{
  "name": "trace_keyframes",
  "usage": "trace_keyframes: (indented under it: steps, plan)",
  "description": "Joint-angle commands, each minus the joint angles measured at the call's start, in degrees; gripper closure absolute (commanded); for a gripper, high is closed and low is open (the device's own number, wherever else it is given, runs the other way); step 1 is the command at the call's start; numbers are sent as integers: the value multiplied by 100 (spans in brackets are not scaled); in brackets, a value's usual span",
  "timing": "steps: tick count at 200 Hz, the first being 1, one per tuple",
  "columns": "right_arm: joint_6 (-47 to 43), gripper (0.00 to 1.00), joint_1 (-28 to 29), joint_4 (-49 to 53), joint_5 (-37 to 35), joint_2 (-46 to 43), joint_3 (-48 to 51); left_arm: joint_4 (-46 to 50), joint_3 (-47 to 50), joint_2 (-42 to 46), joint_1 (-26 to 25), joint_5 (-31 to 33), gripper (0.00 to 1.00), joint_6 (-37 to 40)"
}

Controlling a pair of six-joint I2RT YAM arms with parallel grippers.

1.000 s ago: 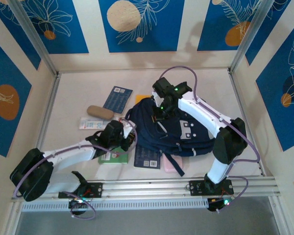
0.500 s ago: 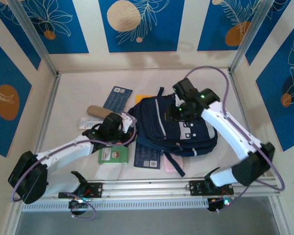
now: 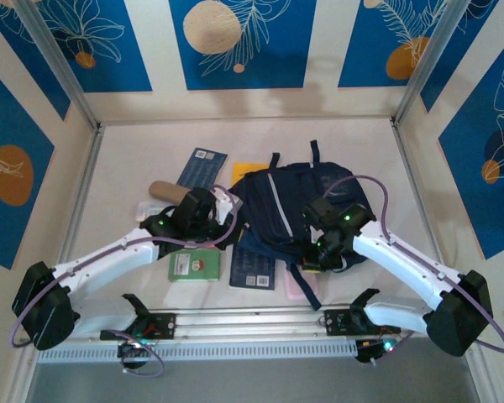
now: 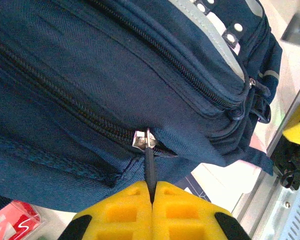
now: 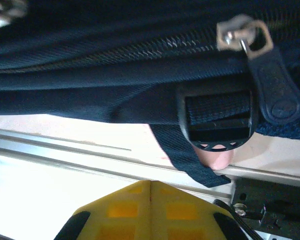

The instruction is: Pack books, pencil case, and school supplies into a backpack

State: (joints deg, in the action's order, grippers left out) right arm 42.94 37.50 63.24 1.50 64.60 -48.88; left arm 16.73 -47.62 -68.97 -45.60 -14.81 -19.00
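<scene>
The dark navy backpack (image 3: 279,208) lies in the middle of the table, a strap trailing toward the front. My left gripper (image 3: 224,220) is at its left side, shut on the black zipper pull (image 4: 150,167) below the metal slider (image 4: 141,139); the yellow fingertips (image 4: 125,200) meet around it. My right gripper (image 3: 316,257) is by the backpack's near edge, shut with nothing in it (image 5: 150,183). One navy book (image 3: 202,170) and the yellow-orange book (image 3: 243,169) lie at the back, another navy book (image 3: 254,270) in front. The green box (image 3: 193,265) and red packet (image 4: 17,222) lie nearby.
A tan pencil case (image 3: 169,191) lies at the left. A pink item (image 3: 296,286) sits under a strap (image 5: 190,155) near the front rail (image 3: 260,317). A second zipper pull (image 5: 272,87) and a black buckle (image 5: 217,120) hang above my right gripper.
My right arm has swung from the backpack's far side round to its near edge. The backpack has turned and shifted to the right. My left gripper has stayed on the backpack's left side.
</scene>
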Motion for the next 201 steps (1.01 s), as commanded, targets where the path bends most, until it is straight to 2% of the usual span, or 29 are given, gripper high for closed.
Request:
trace_keyframes:
  steps: [1,22,80,108,133,150,187,201]
  plan:
    - [282,100,-51,-286,-168,112,177,-40,-283,15,-127,-128,100,15]
    - [240,100,-342,-402,-744,546,-17,11,-240,33,-227,-113,100,9]
    - [-198,100,-1579,-800,-1563,1799,-816,-126,102,-180,-375,116,100,-189]
    - [-444,99,-1859,-900,-1867,2144,-1242,-202,112,-457,-403,93,100,-259]
    - [-635,96,-2017,-808,-1823,2389,-1613,-482,89,-792,-456,118,100,-429]
    - [-641,87,-2021,-625,-1532,2281,-1809,-698,21,-1060,-475,203,100,-543]
    - [-601,46,-1880,-637,-94,1369,-1634,-997,-260,-1494,-494,243,100,-700]
    - [-173,42,-1892,-751,462,1118,-1415,-1047,-283,-1489,-507,267,100,-701]
